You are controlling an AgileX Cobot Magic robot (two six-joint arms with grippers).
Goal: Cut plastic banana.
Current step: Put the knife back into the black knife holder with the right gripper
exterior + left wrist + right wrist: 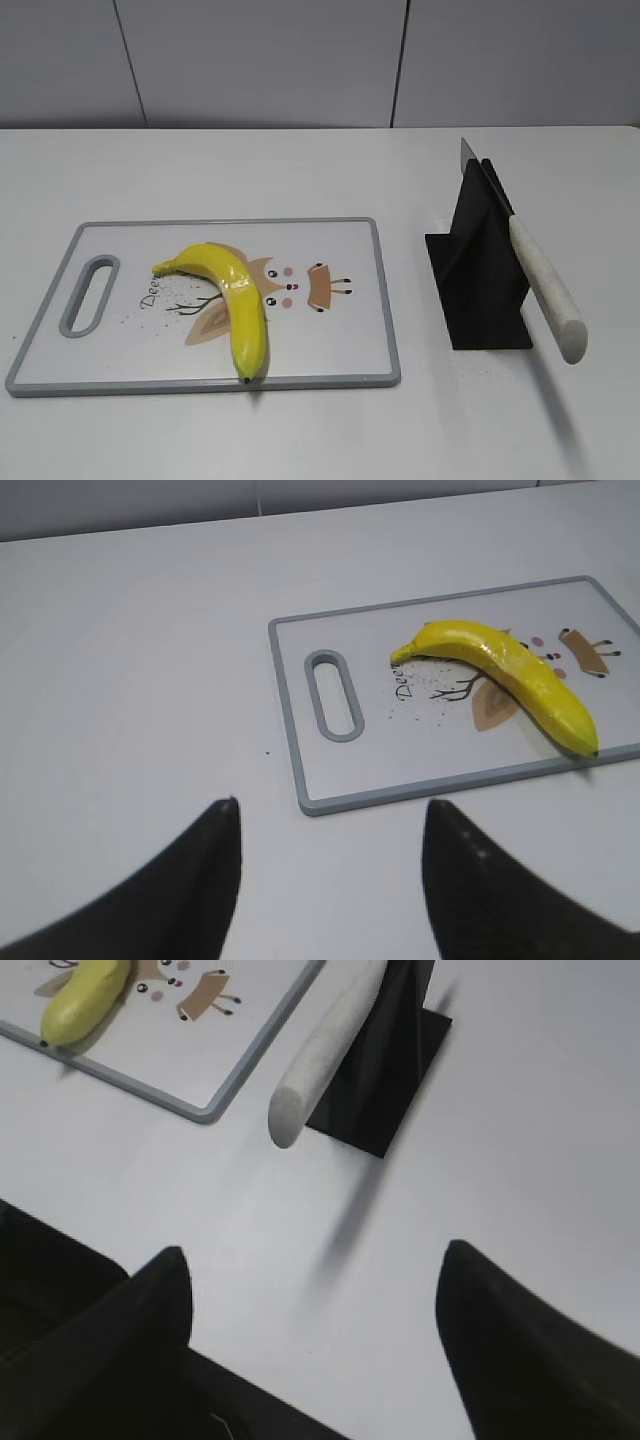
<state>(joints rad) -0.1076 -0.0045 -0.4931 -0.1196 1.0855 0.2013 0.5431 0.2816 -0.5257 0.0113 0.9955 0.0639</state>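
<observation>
The plastic banana point(232, 297) is glossy yellow and lies whole on a white cutting board with a grey rim point(385, 300); it also shows in the left wrist view point(510, 670) and at the top left of the right wrist view point(85, 1000). A knife with a white handle point(545, 288) leans in a black stand point(480, 270) right of the board; its handle shows in the right wrist view point(325, 1055). My left gripper point(330, 805) is open and empty over bare table near the board's handle end. My right gripper point(312, 1250) is open and empty, short of the knife handle. Neither gripper shows in the exterior view.
The board point(300, 770) has a slot handle point(333, 695) at its left end and a deer drawing. The black stand point(385, 1080) rests on the white table. A grey wall runs behind the table.
</observation>
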